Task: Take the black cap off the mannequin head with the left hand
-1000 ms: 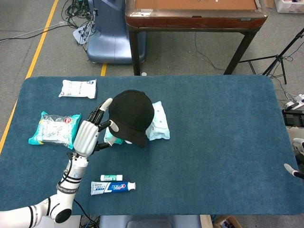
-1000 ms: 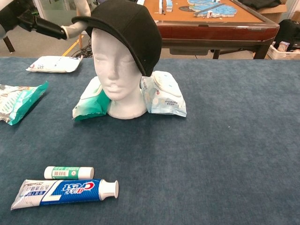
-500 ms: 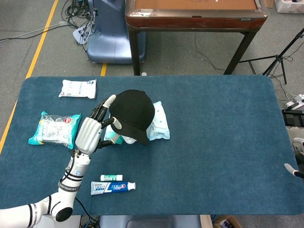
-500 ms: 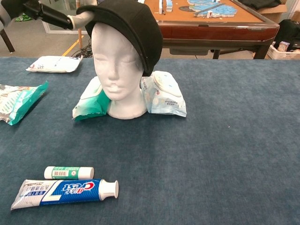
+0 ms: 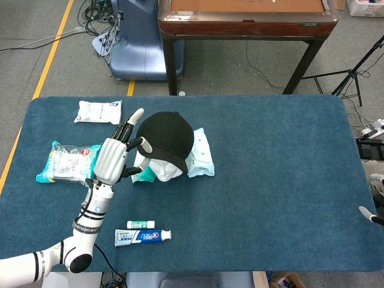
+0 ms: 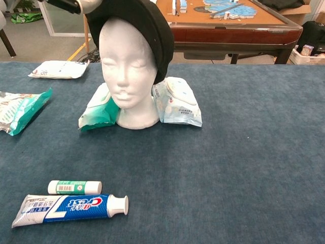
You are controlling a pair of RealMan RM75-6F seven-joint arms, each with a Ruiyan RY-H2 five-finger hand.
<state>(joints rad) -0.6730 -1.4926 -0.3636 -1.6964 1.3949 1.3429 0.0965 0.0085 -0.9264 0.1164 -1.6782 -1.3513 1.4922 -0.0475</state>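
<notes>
The left hand (image 5: 114, 159) pinches the brim of the black fabric baseball cap (image 5: 167, 137) between thumb and fingers, its other fingers extended; the cap sits just right of the hand, front edge raised clear of the forehead of the white foam mannequin head (image 6: 124, 76) but crown and back seated on the skull. Judged step: lifting off, partly done. The next move calls for drawing the brim up and rearward until the crown clears the head without tipping it.
</notes>
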